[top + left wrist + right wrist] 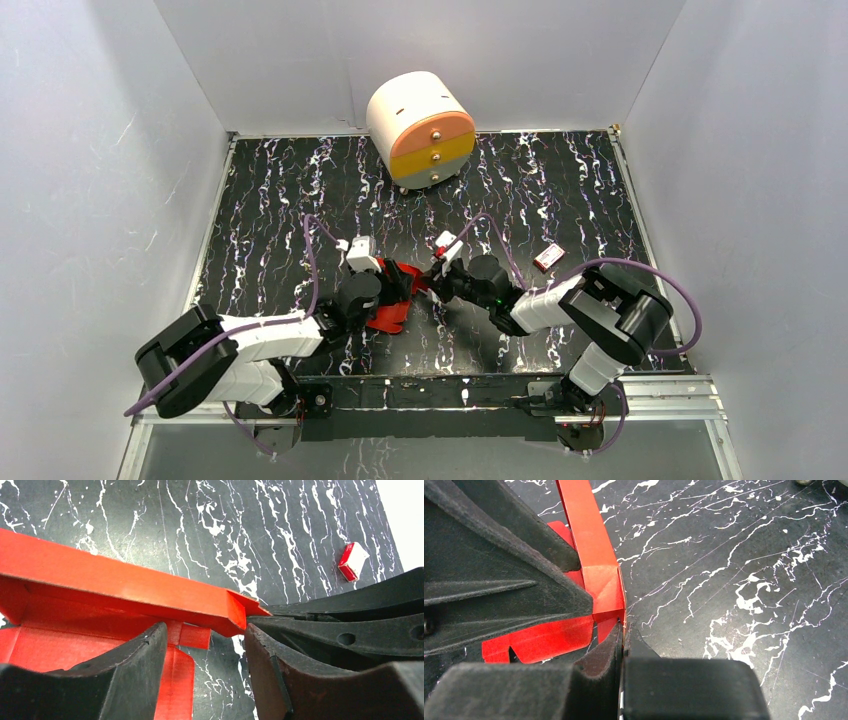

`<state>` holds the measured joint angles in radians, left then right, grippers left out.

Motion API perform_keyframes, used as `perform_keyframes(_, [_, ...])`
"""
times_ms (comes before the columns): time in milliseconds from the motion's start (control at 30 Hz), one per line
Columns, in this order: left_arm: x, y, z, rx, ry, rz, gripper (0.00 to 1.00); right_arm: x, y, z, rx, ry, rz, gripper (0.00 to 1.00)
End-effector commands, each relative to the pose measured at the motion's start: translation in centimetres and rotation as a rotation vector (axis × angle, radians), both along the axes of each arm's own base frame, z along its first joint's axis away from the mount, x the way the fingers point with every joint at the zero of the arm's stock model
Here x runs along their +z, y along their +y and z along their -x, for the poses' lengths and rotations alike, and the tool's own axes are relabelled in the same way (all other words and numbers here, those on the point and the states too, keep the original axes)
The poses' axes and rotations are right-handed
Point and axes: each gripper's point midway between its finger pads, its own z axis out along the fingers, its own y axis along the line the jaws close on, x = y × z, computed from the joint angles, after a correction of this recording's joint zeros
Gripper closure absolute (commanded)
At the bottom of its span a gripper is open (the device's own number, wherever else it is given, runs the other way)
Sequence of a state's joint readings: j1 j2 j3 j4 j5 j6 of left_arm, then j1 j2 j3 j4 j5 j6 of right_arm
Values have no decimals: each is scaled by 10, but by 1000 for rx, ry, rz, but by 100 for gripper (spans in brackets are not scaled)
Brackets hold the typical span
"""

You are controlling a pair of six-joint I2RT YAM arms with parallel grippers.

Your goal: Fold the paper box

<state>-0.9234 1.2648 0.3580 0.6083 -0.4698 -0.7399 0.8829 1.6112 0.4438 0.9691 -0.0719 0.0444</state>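
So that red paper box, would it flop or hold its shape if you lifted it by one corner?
Probably floppy: the paper box is thin creased card, one wall standing, flaps lying flat. Likely very light, since the right gripper pinches just one corner. A push would probably slide it across the smooth table, not tip it.

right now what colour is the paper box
The paper box is plain bright red, clearest in the left wrist view.
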Motion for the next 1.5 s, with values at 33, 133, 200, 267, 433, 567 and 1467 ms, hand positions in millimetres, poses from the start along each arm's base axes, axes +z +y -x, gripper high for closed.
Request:
perform_keyframes(33, [34, -9, -16, 20, -83, 69, 45, 6, 12, 0, 28, -25, 1, 100])
perform_keyframes(133, [34, -8, -17, 21, -86, 57, 47, 4, 14, 0, 25, -29, 14, 100])
perform_keyframes(200, [30, -6, -18, 28, -81, 34, 51, 5, 15, 1, 25, -31, 16, 100])
perform_keyframes(267, [26, -2, -18, 36, -79, 10, 57, 6, 14, 0, 18, -35, 16, 100])
perform_keyframes(433, [14, 9, -16, 42, -81, -61, 69, 11, 13, 0, 11, -41, 9, 100])
perform_keyframes(567, [9, 16, -17, 46, -93, -120, 75, 13, 16, 0, 10, -35, 9, 100])
perform_keyframes(1467, [0, 17, -17, -83, -155, -336, 84, 10, 23, -15, -428, 95, 20, 100])
